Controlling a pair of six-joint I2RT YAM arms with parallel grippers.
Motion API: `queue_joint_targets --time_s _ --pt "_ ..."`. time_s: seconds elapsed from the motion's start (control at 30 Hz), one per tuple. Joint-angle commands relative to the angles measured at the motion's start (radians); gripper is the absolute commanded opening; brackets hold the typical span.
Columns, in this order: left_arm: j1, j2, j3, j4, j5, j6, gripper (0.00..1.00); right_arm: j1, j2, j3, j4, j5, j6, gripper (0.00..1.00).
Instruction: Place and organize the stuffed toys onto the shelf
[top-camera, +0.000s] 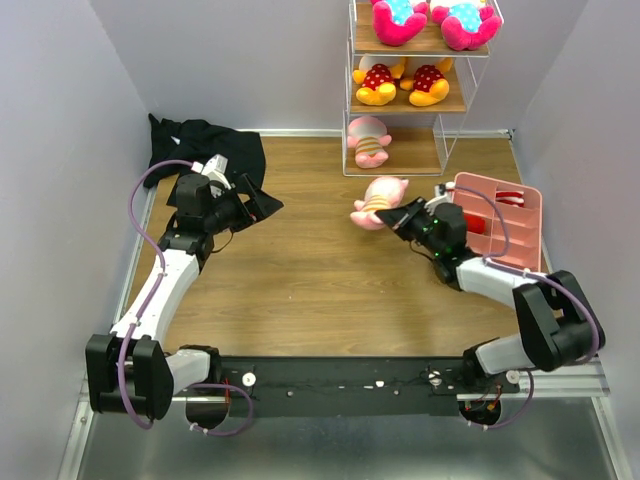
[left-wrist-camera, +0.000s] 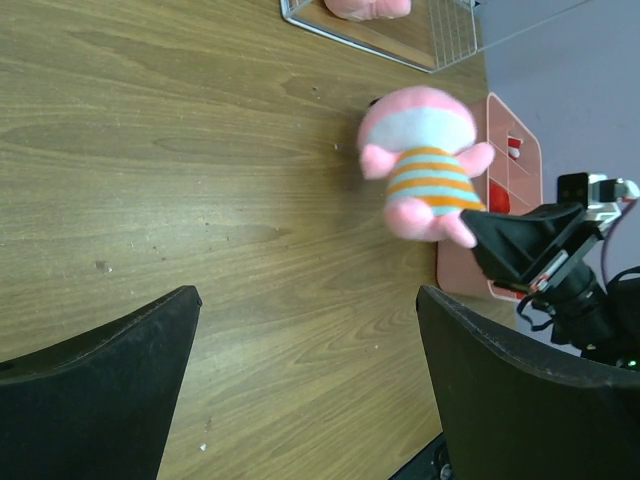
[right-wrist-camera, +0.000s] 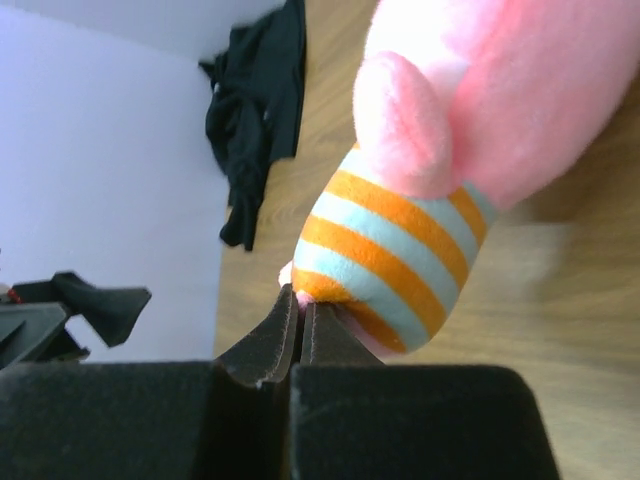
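2 right fingers (right-wrist-camera: 262, 350), nearly touching, pinch the striped pink toy (right-wrist-camera: 400, 255).

Black cloth (top-camera: 205, 148) crumpled far-left corner; pink compartment tray (top-camera: 525, 240) right side of table (top-camera: 300, 270).

Plainly a robotics lab test cell: boxed in by bare lilac walls (top-camera: 60, 120), floored with a wood-grain bench (top-camera: 300, 300), fitted with two cabled arms (top-camera: 165, 280) bolted to a black rail (top-camera: 340, 380).

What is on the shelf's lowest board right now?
One pale pink striped toy lies there; its twin is in the right gripper, off the shelf. The middle board doesn't hide the lowest board's back part.
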Motion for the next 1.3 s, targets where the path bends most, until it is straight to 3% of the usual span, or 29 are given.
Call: queue_joint_targets --time_s 0.0,0.17,0.37,0.77,0.97,1.27 --pt "-0.002 -0.023 0.035 -0.016 -0.018 0.018 0.99 -0.13 -0.067 0.027 -0.105 -0.12 -0.19 0.01" --pt "-0.002 -0.035 0.032 -0.012 -0.014 0.018 0.99 -0.247 0.046 0.113 -0.082 -0.317 -0.255 0.01" --pt "-0.002 -0.057 0.035 -0.025 -0.036 0.031 0.99 -0.327 0.181 0.274 -0.111 -0.422 -0.333 0.01" --pt "-0.002 -0.078 0.03 -0.016 -0.024 0.021 0.99 -0.373 0.338 0.565 -0.309 -0.405 -0.419 0.01" --pt "-0.002 -0.078 0.026 -0.004 -0.011 0.01 0.99 -0.407 0.448 0.665 -0.275 -0.418 -0.37 0.01" --pt "-0.002 -0.076 0.024 0.002 -0.002 0.008 0.99 -0.416 0.626 0.895 -0.398 -0.402 -0.407 0.04"
